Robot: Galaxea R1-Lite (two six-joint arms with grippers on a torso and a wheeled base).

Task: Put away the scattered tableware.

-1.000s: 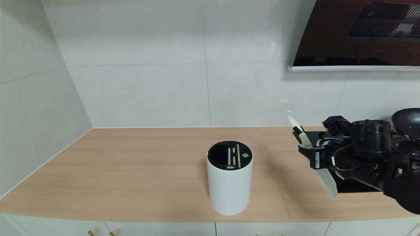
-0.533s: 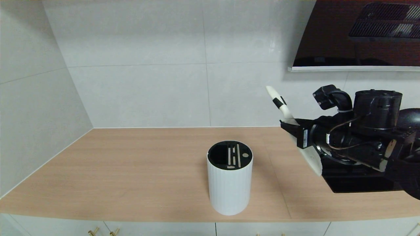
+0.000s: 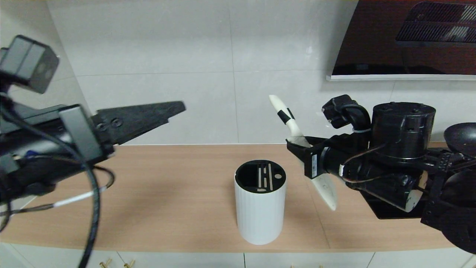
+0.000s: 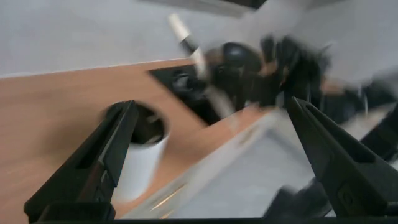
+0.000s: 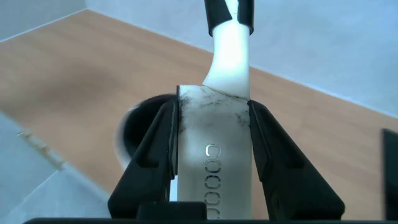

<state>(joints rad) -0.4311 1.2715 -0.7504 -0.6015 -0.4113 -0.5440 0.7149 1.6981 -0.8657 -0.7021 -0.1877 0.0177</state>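
Observation:
A white ribbed utensil holder [image 3: 260,208] with a black slotted top stands mid-counter. My right gripper [image 3: 303,149] is shut on a white knife [image 3: 325,188], held just right of the holder and above the counter, tilted, its handle [image 3: 284,113] with a black band up and its blade down. In the right wrist view the gripper [image 5: 214,93] clamps the knife [image 5: 214,143], and the holder's dark opening [image 5: 140,124] lies behind it. My left gripper [image 3: 163,115] hovers high at the left, open and empty. The left wrist view shows it [image 4: 211,104] spread wide, facing the holder [image 4: 140,155].
The wooden counter [image 3: 167,186] meets a tiled wall at the back and left. A black cooktop [image 3: 394,214] and a dark pan [image 3: 461,136] lie at the right, under a range hood [image 3: 405,41]. The counter's front edge [image 3: 148,248] runs above the cabinet doors.
My right arm has risen and carried the knife leftward, closer to the holder. My left arm has come into the head view from the left.

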